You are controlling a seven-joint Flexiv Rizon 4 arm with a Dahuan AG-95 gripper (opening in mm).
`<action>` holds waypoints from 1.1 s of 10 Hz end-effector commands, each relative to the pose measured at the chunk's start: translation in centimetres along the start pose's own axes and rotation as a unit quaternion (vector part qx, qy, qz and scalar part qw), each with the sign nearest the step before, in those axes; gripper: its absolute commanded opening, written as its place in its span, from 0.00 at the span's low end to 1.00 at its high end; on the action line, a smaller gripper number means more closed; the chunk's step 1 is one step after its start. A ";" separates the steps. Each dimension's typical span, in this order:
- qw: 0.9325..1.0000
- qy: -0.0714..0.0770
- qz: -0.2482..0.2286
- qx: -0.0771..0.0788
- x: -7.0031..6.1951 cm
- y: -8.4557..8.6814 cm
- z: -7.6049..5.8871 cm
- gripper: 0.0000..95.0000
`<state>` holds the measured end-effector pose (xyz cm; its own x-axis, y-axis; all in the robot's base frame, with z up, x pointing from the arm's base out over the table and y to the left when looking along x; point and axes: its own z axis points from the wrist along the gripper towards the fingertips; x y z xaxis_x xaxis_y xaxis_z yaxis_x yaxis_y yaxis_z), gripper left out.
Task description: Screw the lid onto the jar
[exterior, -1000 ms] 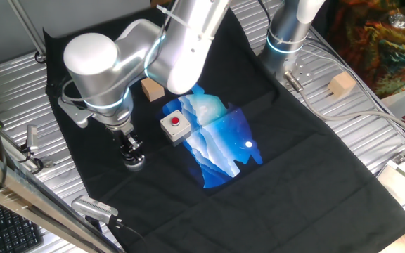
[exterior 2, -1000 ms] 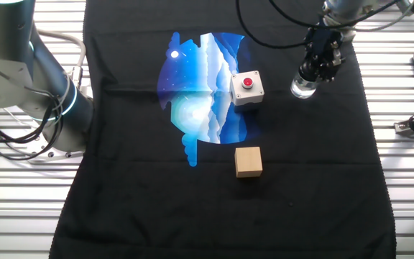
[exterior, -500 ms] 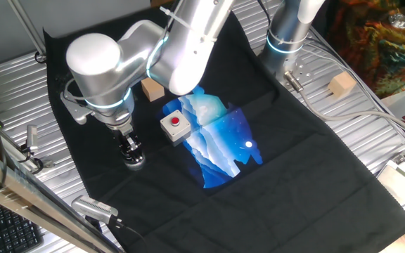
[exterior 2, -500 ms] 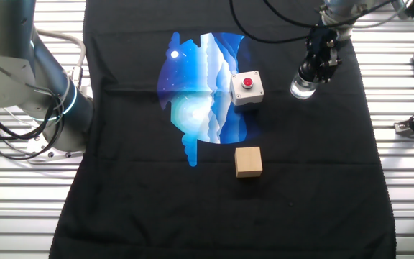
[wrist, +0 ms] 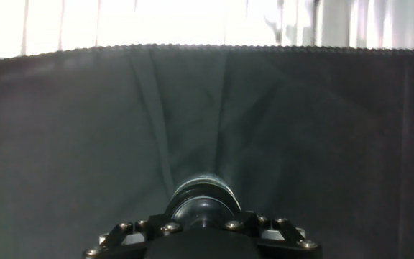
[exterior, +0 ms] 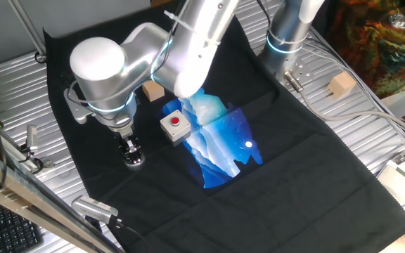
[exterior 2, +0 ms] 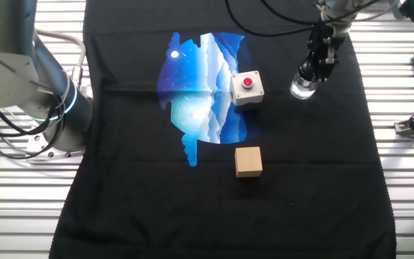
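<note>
One jar (exterior 2: 302, 88) stands on the black cloth (exterior 2: 300, 187) in the upper right of the other fixed view, just right of the button box; in one fixed view it sits at the lower left (exterior: 133, 161), below the big arm joint. It is clear and upright. One lid (wrist: 204, 196) shows in the hand view as a dark round cap at the bottom centre of the frame, directly beyond the jaw mount; in the fixed views the lid is too hidden by the hand to make out apart from the jar.

One gripper (exterior 2: 315, 68) comes down onto the top of the jar, its black fingers around the jar's upper end. Whether the jaws are clamped on the lid or slightly apart cannot be told from any of the views.

Around it on the cloth lie one white box with a red button (exterior 2: 246, 88), near the jar, and one tan wooden cube (exterior 2: 249, 161) further down toward the centre. One blue and white patch (exterior 2: 200, 86) is printed on the cloth left of the box. In one fixed view a second wooden cube (exterior: 342, 85) rests off the cloth on the ribbed metal bench (exterior: 343, 112) at the upper right. One robot arm is in view: its gripper over the jar, and its base (exterior 2: 67, 108) at the left edge.
</note>
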<state>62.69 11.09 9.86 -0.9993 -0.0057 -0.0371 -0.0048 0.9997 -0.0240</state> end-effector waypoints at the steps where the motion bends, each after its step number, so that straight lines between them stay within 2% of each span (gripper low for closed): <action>1: 0.999 -0.002 0.026 -0.019 0.0 -0.2 0.0 0.00; 2: 0.999 -0.003 0.029 -0.019 0.0 -0.3 0.0 0.00; 3: 0.999 -0.005 0.033 -0.011 0.0 -0.3 0.0 0.00; 6: 0.999 -0.020 0.042 0.001 0.1 -0.5 0.1 0.00; 8: 0.998 -0.032 0.055 -0.005 0.1 -0.5 0.1 0.00; 11: 0.998 -0.036 0.057 0.000 0.1 -0.6 0.1 0.00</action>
<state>62.54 10.51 9.84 -0.9877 0.1087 -0.1121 0.1107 0.9938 -0.0125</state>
